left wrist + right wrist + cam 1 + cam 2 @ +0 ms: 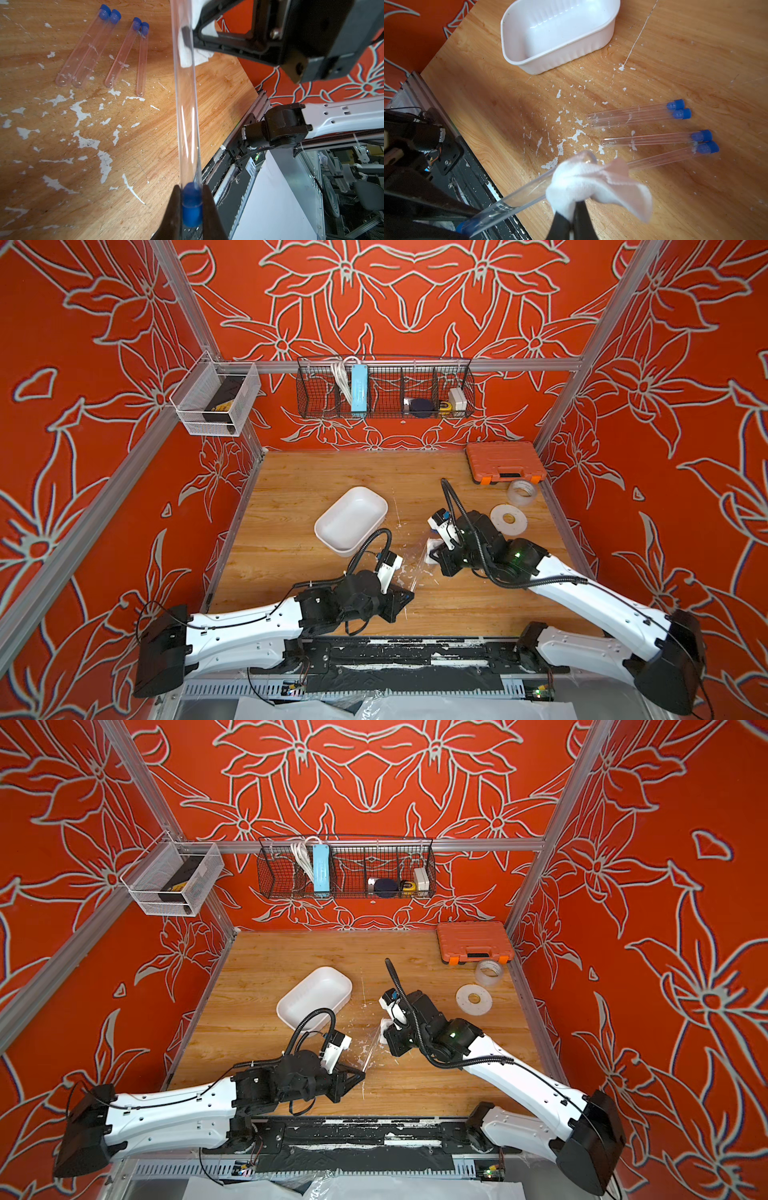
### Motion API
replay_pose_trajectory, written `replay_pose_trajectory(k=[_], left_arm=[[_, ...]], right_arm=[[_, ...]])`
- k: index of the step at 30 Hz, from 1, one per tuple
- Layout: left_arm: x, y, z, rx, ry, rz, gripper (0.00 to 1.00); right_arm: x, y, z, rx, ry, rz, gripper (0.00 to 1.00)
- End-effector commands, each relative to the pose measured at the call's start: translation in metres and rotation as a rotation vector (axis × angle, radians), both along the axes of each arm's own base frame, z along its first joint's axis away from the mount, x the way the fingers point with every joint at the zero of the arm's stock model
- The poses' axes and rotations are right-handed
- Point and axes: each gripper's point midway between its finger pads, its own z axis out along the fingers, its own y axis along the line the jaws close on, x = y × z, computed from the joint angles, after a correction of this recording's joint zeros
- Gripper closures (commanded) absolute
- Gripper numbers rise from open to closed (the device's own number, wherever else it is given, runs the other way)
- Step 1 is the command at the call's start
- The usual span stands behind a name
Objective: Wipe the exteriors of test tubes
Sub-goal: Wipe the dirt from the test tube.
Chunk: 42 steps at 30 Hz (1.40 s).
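Note:
In the left wrist view my left gripper [191, 189] is shut on the blue cap of a clear test tube [185, 104], which reaches out toward my right gripper. My right gripper [574, 209] is shut on a crumpled white tissue [583, 182]. The tissue is against the tube's side near its rounded far end. In a top view the held tube [371, 1052] spans the gap between the left gripper [359, 1073] and the tissue [384, 1026]. Several more blue-capped test tubes [639, 114] lie flat on the wooden table, in two side-by-side pairs [87, 47].
An empty white plastic tray [351, 518] sits behind the left arm. At the back right are an orange case [505, 460], a tape roll [521, 491] and a white disc [509, 519]. White flecks mark the table [500, 87] under the grippers.

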Motion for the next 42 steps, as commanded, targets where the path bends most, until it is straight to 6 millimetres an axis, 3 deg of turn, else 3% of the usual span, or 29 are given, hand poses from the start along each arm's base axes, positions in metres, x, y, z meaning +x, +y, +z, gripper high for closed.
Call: replay_pose_trajectory(k=[1, 12, 28, 42], left_arm=[[-0.002, -0.002, 0.001, -0.018, -0.001, -0.012, 0.91], [0.006, -0.003, 0.006, -0.007, -0.032, 0.014, 0.91], [0.01, -0.006, 0.012, -0.014, -0.046, 0.025, 0.92], [0.007, -0.003, 0.018, -0.024, -0.05, 0.017, 0.91]], right_arm=[[0.001, 0.004, 0.019, 0.029, -0.029, 0.034, 1.0], [-0.021, 0.006, 0.012, 0.096, 0.039, 0.034, 1.0], [-0.052, 0.04, -0.012, 0.102, 0.097, 0.093, 1.0], [-0.033, 0.025, -0.019, -0.046, 0.034, 0.058, 1.0]])
